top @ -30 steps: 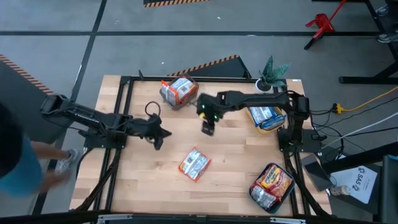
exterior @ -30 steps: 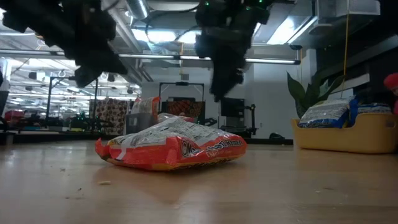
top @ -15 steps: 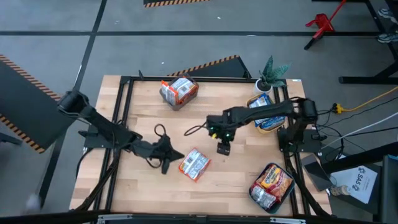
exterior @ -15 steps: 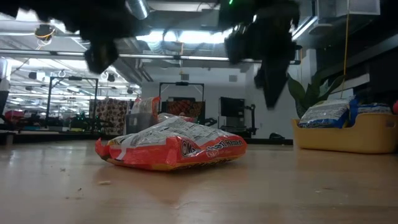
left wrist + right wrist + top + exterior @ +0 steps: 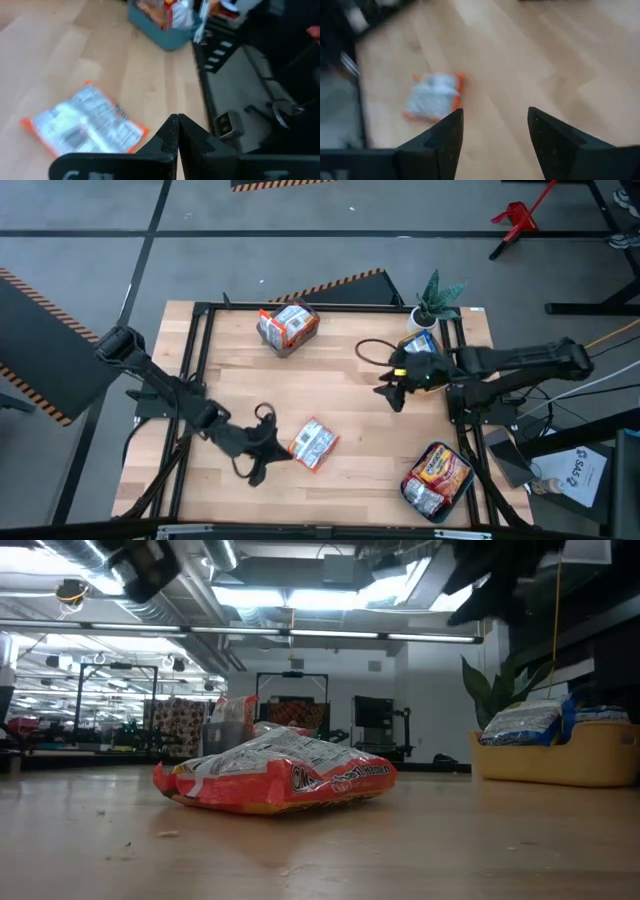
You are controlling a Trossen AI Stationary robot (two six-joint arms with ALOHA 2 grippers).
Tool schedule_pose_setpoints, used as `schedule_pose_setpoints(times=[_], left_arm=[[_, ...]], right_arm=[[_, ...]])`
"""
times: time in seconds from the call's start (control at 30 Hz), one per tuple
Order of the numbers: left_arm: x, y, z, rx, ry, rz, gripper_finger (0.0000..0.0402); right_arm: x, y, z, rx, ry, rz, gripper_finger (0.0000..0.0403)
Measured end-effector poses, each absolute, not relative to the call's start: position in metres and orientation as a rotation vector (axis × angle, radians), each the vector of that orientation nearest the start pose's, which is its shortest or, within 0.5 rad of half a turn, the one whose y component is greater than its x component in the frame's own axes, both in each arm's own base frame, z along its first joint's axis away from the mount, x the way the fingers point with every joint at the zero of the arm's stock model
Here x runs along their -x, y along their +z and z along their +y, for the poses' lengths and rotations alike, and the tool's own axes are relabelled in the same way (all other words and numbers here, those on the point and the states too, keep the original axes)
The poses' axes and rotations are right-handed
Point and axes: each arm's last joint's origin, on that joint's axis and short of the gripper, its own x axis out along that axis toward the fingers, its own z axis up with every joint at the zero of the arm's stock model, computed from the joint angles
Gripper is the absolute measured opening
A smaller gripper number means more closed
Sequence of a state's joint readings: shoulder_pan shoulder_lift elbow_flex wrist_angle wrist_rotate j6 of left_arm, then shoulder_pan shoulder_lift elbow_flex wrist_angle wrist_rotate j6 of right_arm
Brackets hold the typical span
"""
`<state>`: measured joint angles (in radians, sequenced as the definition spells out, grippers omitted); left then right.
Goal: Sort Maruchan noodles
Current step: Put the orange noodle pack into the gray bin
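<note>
One Maruchan noodles packet (image 5: 313, 444), silver-white with orange ends, lies flat on the wooden table near its middle; the low view shows it too (image 5: 275, 780). My left gripper (image 5: 274, 454) is shut and hovers just left of the packet, on its near side, raised above the table. In the left wrist view the packet (image 5: 82, 125) lies beside my shut fingertips (image 5: 177, 120). My right gripper (image 5: 386, 392) is open and hangs in the air right of centre, near the yellow container. The packet (image 5: 434, 96) shows far off beyond its left finger.
A grey container (image 5: 287, 328) with red-orange packets stands at the far side. A yellow container (image 5: 428, 366) with blue-white packets is at the right, and a teal one (image 5: 437, 476) with orange-yellow packets at the near right corner. A small plant (image 5: 438, 298) stands at the far right.
My left gripper, still shut, has swung toward the table's near edge and somewhat right, ending beside the packet. My right gripper, still open, has drawn back from the table's middle toward the right edge and risen. The packet has not moved.
</note>
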<state>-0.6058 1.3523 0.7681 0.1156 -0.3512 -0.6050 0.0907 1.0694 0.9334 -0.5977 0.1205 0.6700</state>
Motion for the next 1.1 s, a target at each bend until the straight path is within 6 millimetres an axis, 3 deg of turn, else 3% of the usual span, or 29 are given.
schedule_pose_setpoints(times=[0.17, 0.27, 0.37, 0.6, 0.8, 0.93, 1.1], left_arm=[[-0.227, 0.207, -0.164, 0.361, 0.003, 0.493, 0.0000], [-0.228, 0.188, -0.168, 0.372, 0.019, 0.519, 0.0000], [-0.235, 0.175, -0.172, 0.368, 0.023, 0.517, 0.0000], [-0.245, 0.144, -0.169, 0.297, 0.106, 0.568, 0.0000], [-0.257, 0.114, -0.174, 0.344, 0.116, 0.574, 0.0000], [-0.260, 0.099, -0.175, 0.377, 0.141, 0.582, 0.0000], [-0.261, 0.084, -0.174, 0.411, 0.188, 0.601, 0.0000]], right_arm=[[-0.230, 0.241, 0.030, -0.775, -0.132, 0.466, 0.0207], [-0.241, 0.211, 0.039, -0.804, -0.152, 0.480, 0.0207], [-0.256, 0.193, 0.046, -0.777, -0.172, 0.521, 0.0207], [-0.291, 0.169, 0.053, -0.698, -0.163, 0.637, 0.0207], [-0.311, 0.157, 0.059, -0.669, -0.120, 0.695, 0.0207], [-0.319, 0.153, 0.060, -0.674, -0.111, 0.673, 0.0212], [-0.320, 0.145, 0.061, -0.670, -0.122, 0.707, 0.0256]])
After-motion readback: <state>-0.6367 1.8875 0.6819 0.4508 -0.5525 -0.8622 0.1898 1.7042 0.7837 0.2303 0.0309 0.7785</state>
